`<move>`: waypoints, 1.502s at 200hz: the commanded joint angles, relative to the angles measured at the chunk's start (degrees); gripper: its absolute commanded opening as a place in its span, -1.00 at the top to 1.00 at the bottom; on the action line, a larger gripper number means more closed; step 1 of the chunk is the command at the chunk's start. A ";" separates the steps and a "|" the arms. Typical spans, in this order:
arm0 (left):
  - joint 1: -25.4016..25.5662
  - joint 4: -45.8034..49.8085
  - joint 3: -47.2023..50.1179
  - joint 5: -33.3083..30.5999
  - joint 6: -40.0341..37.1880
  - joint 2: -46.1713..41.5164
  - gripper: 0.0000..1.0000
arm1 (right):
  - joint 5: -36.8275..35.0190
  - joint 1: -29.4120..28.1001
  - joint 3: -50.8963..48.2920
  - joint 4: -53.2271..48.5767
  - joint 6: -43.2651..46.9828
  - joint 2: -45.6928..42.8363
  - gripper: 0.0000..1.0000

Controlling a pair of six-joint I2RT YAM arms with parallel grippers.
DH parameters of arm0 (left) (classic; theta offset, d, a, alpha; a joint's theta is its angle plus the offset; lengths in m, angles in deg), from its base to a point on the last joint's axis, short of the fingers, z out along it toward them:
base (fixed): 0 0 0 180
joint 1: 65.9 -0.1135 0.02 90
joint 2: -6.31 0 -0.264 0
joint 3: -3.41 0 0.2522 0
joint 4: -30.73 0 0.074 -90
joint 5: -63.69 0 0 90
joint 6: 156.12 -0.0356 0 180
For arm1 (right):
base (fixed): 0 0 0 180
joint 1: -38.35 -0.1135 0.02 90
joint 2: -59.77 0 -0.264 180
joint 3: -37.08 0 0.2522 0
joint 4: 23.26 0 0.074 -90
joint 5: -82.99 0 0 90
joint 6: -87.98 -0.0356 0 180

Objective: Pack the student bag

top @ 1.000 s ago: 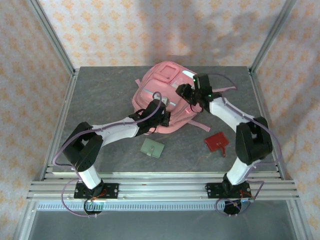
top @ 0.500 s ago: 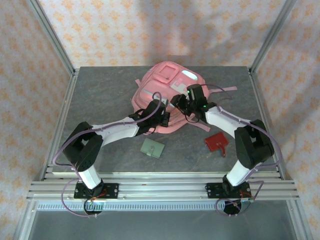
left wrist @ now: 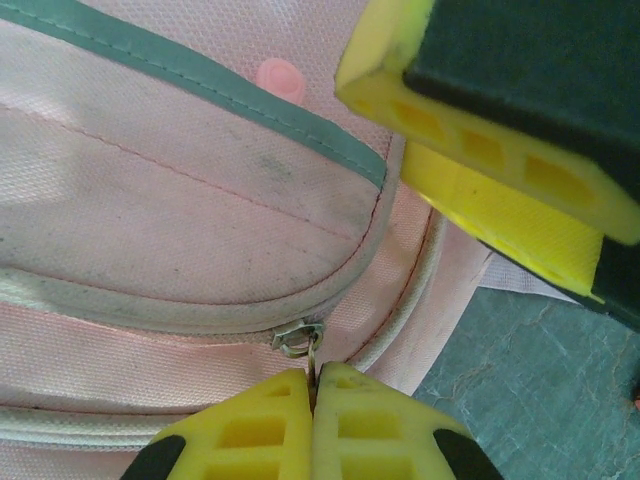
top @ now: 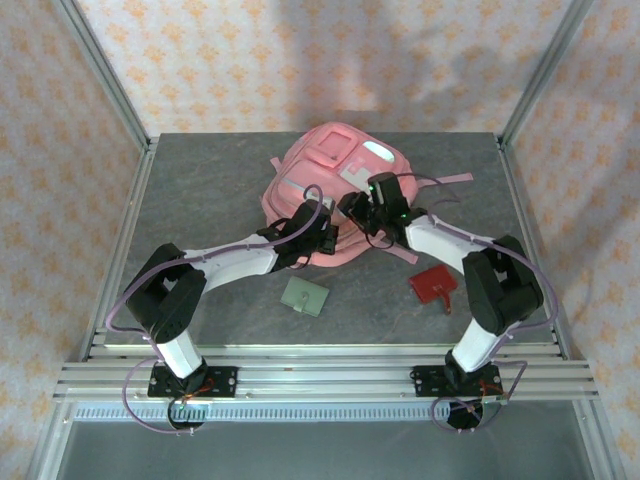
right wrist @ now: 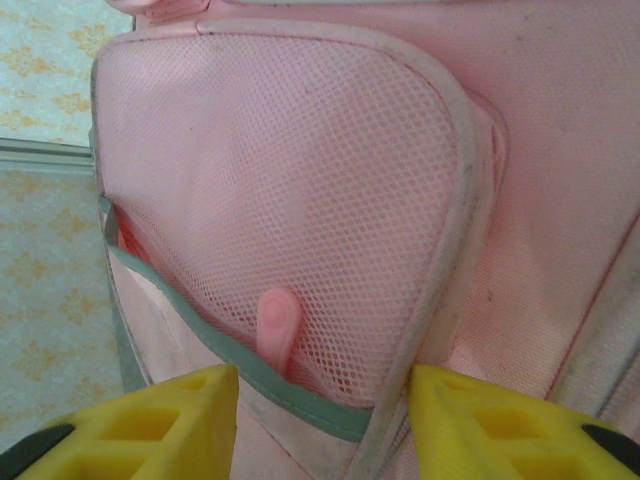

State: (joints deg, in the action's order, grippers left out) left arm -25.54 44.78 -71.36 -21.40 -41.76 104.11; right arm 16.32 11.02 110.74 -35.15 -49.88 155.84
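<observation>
We see a grey bench [top: 200, 190], framed by aluminium rails [top: 320, 375], and pale walls [top: 300, 60] patterned with small orange motifs.

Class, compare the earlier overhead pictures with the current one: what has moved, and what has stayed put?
The right gripper moved nearer and leftward over the student bag, toward the left gripper; its jaws stand open, holding nothing. The left gripper stayed shut on the zipper pull. The bag, the green flat item and the red flat item stayed where they were.
</observation>
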 commanded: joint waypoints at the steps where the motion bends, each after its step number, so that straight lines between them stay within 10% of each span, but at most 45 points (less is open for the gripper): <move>1: 0.51 -1.79 -0.31 0.85 0.33 -1.80 1.00 | -0.26 -0.97 -2.75 1.27 -1.35 -1.84 0.04; 49: 0.51 -1.79 -0.16 1.16 0.51 -1.57 1.00 | 1.09 -1.05 -2.63 3.24 -1.78 -1.35 0.20; 91: 0.51 -0.07 -0.09 -0.98 0.12 -0.94 1.00 | 1.57 -1.06 0.98 3.96 -1.22 2.17 1.00; 192: -15.38 2.17 8.89 -2.14 1.05 -7.60 1.00 | -2.08 0.17 -1.44 4.43 -0.13 -1.41 1.00; 300: -1.59 -0.77 6.92 5.51 1.51 -5.64 1.00 | -3.59 11.04 9.05 -5.99 9.62 -1.89 1.00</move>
State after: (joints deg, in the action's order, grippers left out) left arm -30.37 43.49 -60.72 -18.12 -41.54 95.26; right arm 18.20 17.12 113.78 -41.03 -44.50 155.27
